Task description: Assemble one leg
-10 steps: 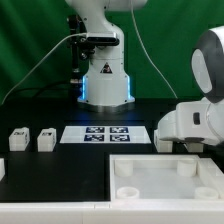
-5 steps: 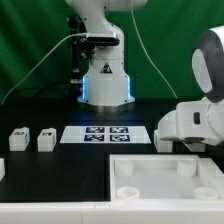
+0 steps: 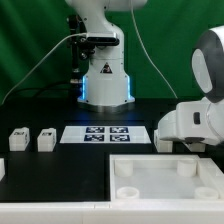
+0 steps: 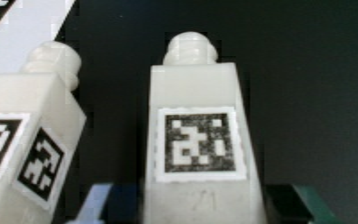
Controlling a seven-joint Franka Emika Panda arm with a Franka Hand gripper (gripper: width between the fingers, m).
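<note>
Two legs fill the wrist view, both white posts on the black table [image 4: 318, 60], each with a rounded peg on the end pointing away from the fingers [image 4: 108, 203]. The leg [image 4: 197, 110] sits right between the fingers, its black-and-white marker tag [image 4: 199, 140] facing the camera and its near end reaching in between the pads. The gripper [image 4: 199, 205] has one finger on each side of that post, so they're clearly apart. The frame edge cuts them off, but they're squeezing it, not just sitting next to it.

The second leg [image 4: 25, 130] is just beside the first, outside one finger and roughly parallel. There's a dark strip of table between the two, so they're not touching. It shows tags on two faces.

From the exterior view you can't see the fingers at all, because the arm's white body [image 3: 195, 125] hides them. Well away from the fingers, a third leg [image 3: 18, 139] and a fourth leg [image 3: 46, 140] stand side by side at the exterior view's left. The marker board [image 3: 107, 133] lies between those two and the arm. The big white tray board [image 3: 165, 175] with round corner sockets is closer to the camera
</note>
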